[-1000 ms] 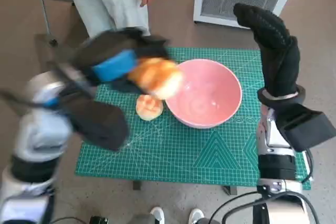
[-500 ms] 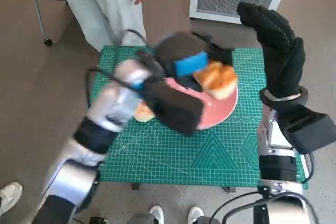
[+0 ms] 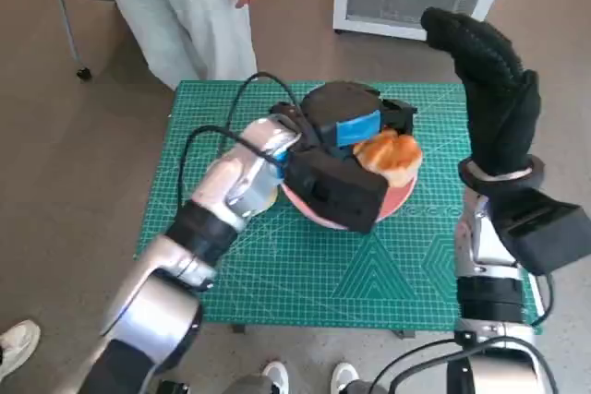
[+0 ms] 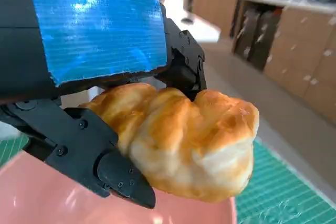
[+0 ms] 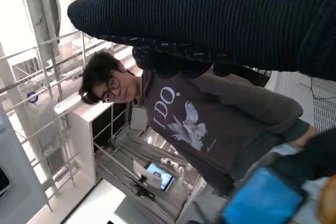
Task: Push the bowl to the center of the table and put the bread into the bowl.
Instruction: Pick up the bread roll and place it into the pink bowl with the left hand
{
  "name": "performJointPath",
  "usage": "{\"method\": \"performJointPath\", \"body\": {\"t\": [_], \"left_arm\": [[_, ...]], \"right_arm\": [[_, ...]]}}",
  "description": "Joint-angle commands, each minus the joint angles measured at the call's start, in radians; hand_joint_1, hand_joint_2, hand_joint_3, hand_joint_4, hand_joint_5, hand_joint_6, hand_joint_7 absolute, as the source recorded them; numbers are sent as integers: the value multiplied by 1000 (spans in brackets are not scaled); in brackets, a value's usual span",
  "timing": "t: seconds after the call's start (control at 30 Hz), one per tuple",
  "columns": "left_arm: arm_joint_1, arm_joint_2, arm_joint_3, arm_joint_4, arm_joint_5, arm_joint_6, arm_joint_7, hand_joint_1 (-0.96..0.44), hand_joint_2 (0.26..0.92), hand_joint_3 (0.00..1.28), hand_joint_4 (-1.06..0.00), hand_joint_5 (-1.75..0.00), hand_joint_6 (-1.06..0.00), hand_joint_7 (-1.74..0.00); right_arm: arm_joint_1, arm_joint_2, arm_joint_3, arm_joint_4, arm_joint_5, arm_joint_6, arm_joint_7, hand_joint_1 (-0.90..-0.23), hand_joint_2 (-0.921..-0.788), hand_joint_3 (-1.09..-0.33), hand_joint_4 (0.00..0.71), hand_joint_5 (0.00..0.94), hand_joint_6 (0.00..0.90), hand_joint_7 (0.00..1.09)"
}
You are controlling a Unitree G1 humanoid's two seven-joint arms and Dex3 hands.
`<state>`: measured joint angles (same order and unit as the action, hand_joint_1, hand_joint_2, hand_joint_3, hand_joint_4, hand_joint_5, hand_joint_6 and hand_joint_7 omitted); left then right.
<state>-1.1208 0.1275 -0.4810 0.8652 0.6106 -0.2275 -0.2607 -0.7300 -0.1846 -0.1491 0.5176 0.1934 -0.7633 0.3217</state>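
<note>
The black left hand with blue tape across its back [image 3: 355, 126] has swung across the green cutting mat [image 3: 277, 265] in the last second and now hangs over the pink round bowl [image 3: 402, 193], fingers clamped around the golden, puffy bread roll [image 3: 390, 156]. A second ago that roll was out over the mat on the bowl's left side; now it sits just above the right rim, not yet down inside. From behind the left hand, the roll [image 4: 184, 142] is pinched between black fingers [image 4: 100, 161] with pink bowl wall [image 4: 42, 203] right beneath. A second small bun [image 3: 266, 198] lies on the mat beside the bowl, mostly hidden by the arm. The right hand in its black knitted glove [image 3: 488, 80] is raised beside the table, fingers together, holding nothing. The bowl looks roughly central, so I'd say letting go is what remains
</note>
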Motion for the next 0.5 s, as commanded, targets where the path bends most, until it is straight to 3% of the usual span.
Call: {"method": "performJointPath", "body": {"t": [0.03, 0.23, 0.5], "left_arm": [[-1, -8, 29, 10, -62, 45, -96, -151, 869, 86, -213, -182, -171, -458], [37, 25, 59, -47, -127, 31, -187, -311, 865, 57, -40, -20, -79, -293], [129, 120, 101, -251, -163, 39, -232, -437, 873, 43, -1, 0, -60, -265]], "right_arm": [[24, 0, 0, -9, -6, 17, -11, -753, -921, -780, 285, 5, 61, 624], [22, -1, -1, -8, -6, 15, -12, -754, -921, -779, 285, 5, 62, 622], [19, 8, 6, -9, -12, 13, -21, -753, -921, -780, 285, 4, 63, 619]]}}
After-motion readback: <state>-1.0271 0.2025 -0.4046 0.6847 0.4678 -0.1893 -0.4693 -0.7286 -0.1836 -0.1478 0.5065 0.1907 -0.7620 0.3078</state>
